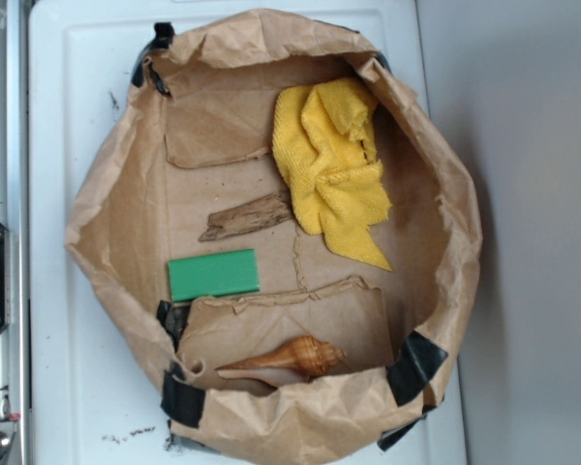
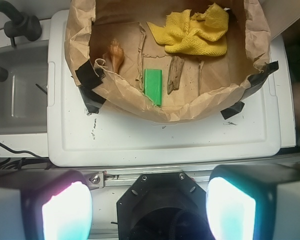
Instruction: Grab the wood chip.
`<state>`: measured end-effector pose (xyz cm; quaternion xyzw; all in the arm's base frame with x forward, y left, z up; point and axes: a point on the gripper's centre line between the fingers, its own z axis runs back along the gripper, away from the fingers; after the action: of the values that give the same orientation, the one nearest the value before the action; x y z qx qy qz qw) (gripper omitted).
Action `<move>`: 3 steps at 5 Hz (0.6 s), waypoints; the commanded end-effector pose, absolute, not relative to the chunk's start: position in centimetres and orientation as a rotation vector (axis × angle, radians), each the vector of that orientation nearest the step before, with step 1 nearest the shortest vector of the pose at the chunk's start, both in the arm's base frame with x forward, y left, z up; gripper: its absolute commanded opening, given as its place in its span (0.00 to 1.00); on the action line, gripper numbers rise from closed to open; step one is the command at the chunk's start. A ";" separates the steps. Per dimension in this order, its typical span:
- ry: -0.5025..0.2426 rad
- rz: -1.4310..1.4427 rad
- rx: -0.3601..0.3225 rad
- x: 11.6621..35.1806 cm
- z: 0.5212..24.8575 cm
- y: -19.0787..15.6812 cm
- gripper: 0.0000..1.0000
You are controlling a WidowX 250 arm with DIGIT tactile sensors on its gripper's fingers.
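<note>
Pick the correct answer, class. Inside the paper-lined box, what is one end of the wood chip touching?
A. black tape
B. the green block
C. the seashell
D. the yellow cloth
D: the wood chip lies with its right end against the yellow cloth, apart from the green block.

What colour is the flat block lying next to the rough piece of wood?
Bright green: the flat rectangular block beside the rough grey-brown wood chip. The exterior view shows it best.
</note>
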<state>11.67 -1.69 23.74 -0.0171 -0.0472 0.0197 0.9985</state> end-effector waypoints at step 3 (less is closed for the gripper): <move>-0.177 0.013 -0.035 18.5 19.7 -0.5 1.00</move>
<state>18.39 -0.65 19.16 -0.0161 -0.0764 0.0028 0.9969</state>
